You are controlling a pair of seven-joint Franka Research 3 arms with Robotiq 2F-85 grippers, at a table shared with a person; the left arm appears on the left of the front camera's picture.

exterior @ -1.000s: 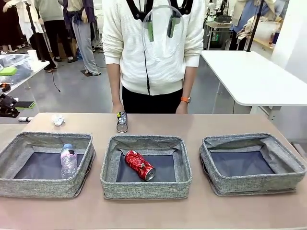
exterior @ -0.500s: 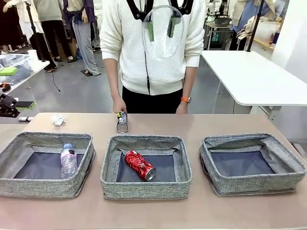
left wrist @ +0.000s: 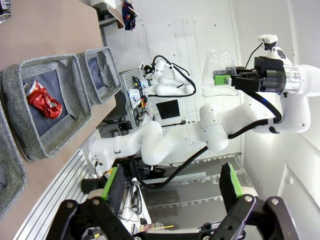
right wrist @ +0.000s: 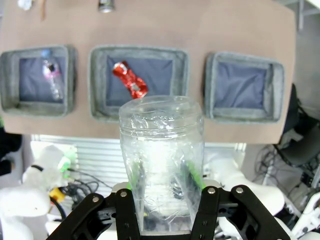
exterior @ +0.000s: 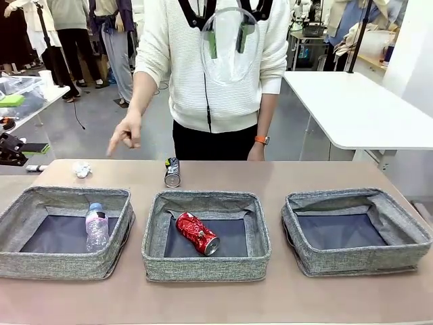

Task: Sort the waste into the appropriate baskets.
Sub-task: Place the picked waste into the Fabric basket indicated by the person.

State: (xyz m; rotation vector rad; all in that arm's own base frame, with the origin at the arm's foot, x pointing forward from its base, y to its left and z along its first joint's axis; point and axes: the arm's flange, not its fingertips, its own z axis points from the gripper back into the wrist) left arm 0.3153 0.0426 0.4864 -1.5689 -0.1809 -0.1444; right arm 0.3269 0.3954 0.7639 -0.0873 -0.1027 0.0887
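High over the table's middle, my right gripper (exterior: 226,42) is shut on a clear plastic bottle (exterior: 229,64); the right wrist view shows that bottle (right wrist: 162,150) upright between its fingers (right wrist: 125,215). My left gripper (left wrist: 172,192) is open and holds nothing. Three grey baskets stand in a row. The left basket (exterior: 61,265) holds a blue-capped bottle (exterior: 96,227). A dented red can (exterior: 197,233) lies in the middle basket (exterior: 203,267). Nothing lies in the right basket (exterior: 365,261). A dark can (exterior: 172,172) and a white paper wad (exterior: 82,168) lie on the table behind the baskets.
A person in a white sweater stands at the far edge, one hand (exterior: 124,139) raised above the table with a finger pointing down, between wad and dark can. A white table (exterior: 358,112) stands at the back right.
The person's hand has left the dark can and risen up and to the left. The can, the baskets and both grippers have not moved.
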